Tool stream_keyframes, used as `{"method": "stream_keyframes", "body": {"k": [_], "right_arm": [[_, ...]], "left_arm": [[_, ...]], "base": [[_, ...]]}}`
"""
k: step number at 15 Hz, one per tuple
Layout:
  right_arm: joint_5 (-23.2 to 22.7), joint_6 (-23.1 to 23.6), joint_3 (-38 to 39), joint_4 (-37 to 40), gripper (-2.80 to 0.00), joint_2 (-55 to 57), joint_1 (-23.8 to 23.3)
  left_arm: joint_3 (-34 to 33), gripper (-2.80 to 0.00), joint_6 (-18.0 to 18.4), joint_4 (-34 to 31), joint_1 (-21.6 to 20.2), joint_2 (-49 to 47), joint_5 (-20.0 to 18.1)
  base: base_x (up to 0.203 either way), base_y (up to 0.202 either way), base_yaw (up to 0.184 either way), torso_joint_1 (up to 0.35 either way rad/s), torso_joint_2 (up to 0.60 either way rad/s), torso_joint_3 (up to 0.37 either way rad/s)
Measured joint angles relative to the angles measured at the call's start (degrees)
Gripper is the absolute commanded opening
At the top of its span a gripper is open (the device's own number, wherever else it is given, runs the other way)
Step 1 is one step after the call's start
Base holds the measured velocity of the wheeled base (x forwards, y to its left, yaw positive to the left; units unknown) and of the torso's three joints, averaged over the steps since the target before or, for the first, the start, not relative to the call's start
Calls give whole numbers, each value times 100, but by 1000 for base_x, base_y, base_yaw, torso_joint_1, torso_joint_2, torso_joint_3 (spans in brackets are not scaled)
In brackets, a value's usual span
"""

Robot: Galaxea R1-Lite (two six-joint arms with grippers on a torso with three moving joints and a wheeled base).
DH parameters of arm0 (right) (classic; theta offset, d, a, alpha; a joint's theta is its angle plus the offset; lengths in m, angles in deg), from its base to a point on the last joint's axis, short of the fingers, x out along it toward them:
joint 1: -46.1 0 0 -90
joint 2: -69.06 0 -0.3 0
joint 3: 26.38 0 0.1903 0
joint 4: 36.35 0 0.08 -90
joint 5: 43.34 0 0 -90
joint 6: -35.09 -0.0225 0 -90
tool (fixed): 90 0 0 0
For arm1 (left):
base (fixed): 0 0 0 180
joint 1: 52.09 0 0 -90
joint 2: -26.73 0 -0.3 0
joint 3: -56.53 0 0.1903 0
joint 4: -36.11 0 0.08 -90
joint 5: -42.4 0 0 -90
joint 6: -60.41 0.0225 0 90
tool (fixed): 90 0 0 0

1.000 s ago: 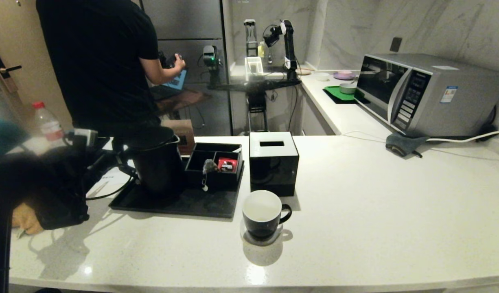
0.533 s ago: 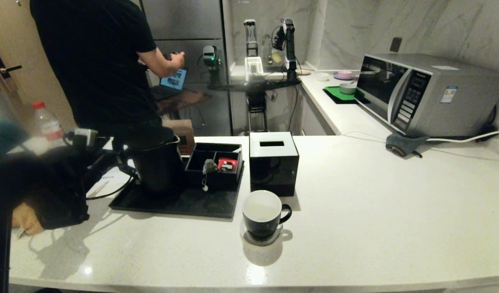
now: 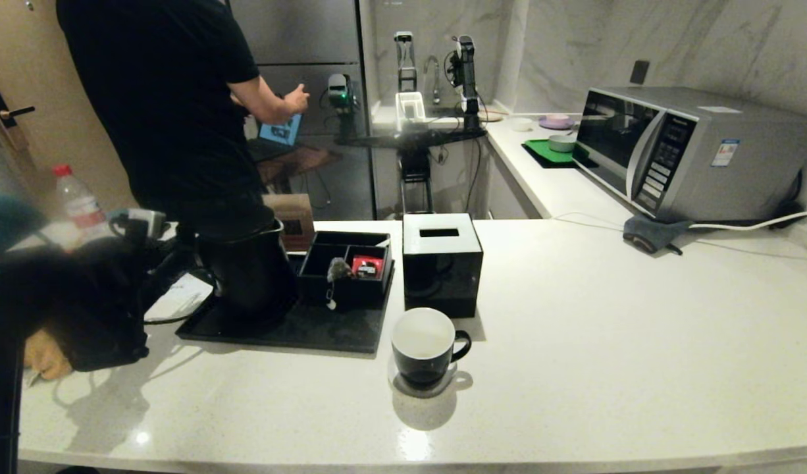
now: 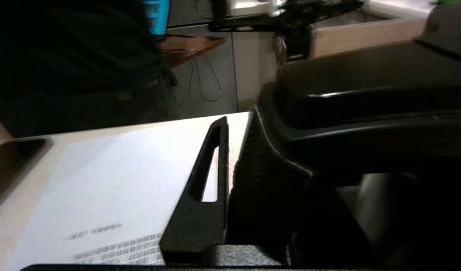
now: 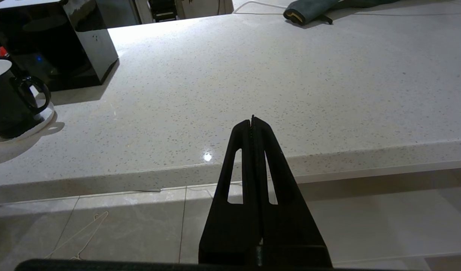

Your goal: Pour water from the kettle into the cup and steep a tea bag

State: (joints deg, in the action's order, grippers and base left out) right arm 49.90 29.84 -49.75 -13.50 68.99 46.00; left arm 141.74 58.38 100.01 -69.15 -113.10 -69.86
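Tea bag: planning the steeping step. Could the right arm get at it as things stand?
Probably not easily: the right gripper is shut and low before the counter edge, and the black box and cup stand between it and the tea bag.

Kettle (image 3: 249,266) on tray (image 3: 324,332) (left of organizer (image 3: 345,263)); cup (image 3: 424,345) before box (image 3: 442,262).

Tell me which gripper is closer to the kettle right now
Left. The left gripper is at the kettle, its fingers closing around the handle. The right gripper hangs shut off the counter's front edge, well away from it.
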Motion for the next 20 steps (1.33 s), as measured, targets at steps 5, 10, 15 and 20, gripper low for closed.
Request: {"method": "stream_keyframes", "body": {"k": [5, 10, 15, 20], "right_arm": [[-2, 0, 0, 0, -280, 0, 0], [-2, 0, 0, 0, -280, 0, 0], [-2, 2, 0, 0, -280, 0, 0], [0, 2, 0, 0, -280, 0, 2]], "left_arm": [[-22, -280, -6, 5, -6, 0, 2], [-27, -280, -6, -17, 0, 27, 5], [-70, -280, 4, -42, 2, 133, 41], [-310, -280, 12, -30, -26, 335, 62]], "base": [[0, 0, 0, 0, 0, 0], [0, 0, 0, 0, 0, 0], [0, 0, 0, 0, 0, 0], [0, 0, 0, 0, 0, 0]]}}
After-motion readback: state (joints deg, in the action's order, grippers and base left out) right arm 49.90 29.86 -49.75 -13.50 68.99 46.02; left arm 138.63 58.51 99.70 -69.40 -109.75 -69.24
